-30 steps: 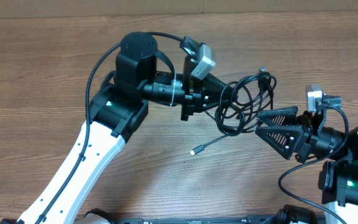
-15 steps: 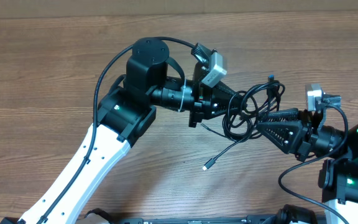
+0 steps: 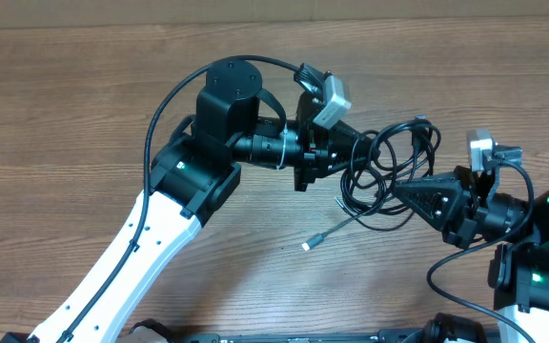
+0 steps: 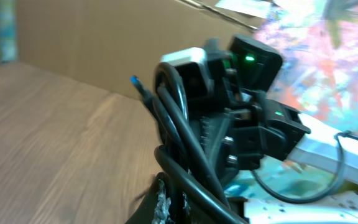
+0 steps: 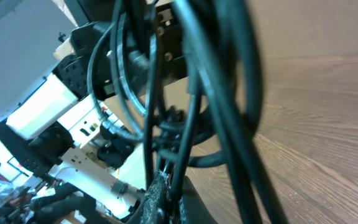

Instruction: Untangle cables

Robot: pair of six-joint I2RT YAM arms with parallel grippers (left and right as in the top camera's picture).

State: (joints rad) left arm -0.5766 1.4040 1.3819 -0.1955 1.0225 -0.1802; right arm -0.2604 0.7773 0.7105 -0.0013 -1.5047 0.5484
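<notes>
The cables (image 3: 389, 168) hang as a tangle of thin black loops above the table, between my two grippers. My left gripper (image 3: 364, 152) is shut on the bundle's left side. In the left wrist view the cords (image 4: 178, 127) rise out of the gripper (image 4: 170, 205), with a small blue-tipped plug (image 4: 134, 81) sticking out. My right gripper (image 3: 400, 188) is shut on a strand at the bundle's lower right. In the right wrist view the gripper (image 5: 168, 193) pinches cords (image 5: 219, 93) between its pads. One loose end with a plug (image 3: 306, 246) hangs down above the table.
The wooden table (image 3: 84, 114) stretches wide to the left and behind the arms. My left arm's white link (image 3: 132, 257) crosses the lower left. My right arm's base (image 3: 532, 276) sits at the lower right edge.
My right gripper has closed onto a strand of the bundle. My left gripper carried the tangle to the right toward it, and the dangling plug end swung a little.
</notes>
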